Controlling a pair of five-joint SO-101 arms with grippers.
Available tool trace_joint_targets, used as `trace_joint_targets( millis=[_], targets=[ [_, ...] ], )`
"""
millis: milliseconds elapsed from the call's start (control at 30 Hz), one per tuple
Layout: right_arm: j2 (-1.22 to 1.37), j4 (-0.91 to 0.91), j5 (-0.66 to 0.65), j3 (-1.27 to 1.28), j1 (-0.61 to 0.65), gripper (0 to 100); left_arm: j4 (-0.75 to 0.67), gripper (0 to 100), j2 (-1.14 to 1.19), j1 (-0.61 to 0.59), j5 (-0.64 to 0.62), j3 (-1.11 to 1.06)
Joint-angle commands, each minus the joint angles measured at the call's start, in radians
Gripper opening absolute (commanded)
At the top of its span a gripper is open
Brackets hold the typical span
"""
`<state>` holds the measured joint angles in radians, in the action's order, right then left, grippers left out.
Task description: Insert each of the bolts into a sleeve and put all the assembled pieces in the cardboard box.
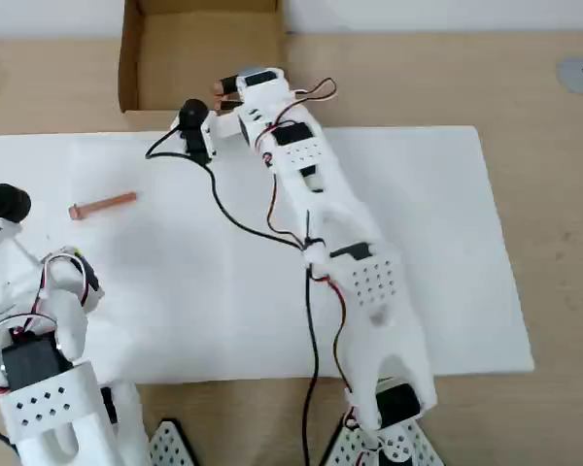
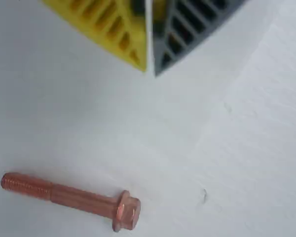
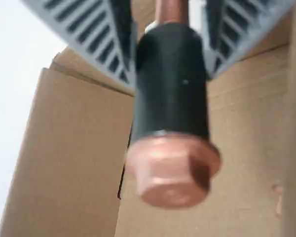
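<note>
Clamped on an assembled piece [image 1: 220,89], the right gripper [image 1: 229,90] sits at the near rim of the cardboard box [image 1: 128,60] in the high view, the piece's copper end poking out over the cardboard. One loose bolt [image 1: 102,206] lies on the white sheet [image 1: 428,243], well apart from the box. The left arm [image 1: 39,340] stands by the sheet's near corner.

From the left wrist, the left gripper [image 2: 150,66] hangs closed on nothing, its yellow and grey tips meeting above the sheet. The loose bolt [image 2: 69,200] lies flat nearby, not touching it.

From the right wrist, grey fingers [image 3: 89,29] squeeze the black sleeve [image 3: 170,84]. The bolt head [image 3: 172,170] is seated against the sleeve's end, with box walls behind.

I judge the step in hand to be delivering this piece. The next move calls for carrying it past the rim, then letting go. The near wall is the edge to clear, and the box interior looks roomy. The loose bolt is yet to be sleeved, and the sheet around it leaves open room for an approach.
</note>
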<state>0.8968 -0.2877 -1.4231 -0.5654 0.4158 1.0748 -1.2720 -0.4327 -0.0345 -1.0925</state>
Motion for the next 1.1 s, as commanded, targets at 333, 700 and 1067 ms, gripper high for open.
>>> trace_joint_targets(
  millis=[333, 700, 1067],
  targets=[
    [-0.047, -0.043, -0.003, -0.073, -0.021, 16.8, 0.003, 1, -0.005, -0.002, 0.0, 0.014],
    [-0.443, -0.359, 0.394, -0.076, -0.015, 17.0, -0.005, 1, -0.002, 0.002, 0.0, 0.014],
    [-0.794, -1.327, 0.736, -0.073, -0.021, 17.1, 0.132, 16, 0.012, 0.184, -0.157, 0.089]
  ],
)
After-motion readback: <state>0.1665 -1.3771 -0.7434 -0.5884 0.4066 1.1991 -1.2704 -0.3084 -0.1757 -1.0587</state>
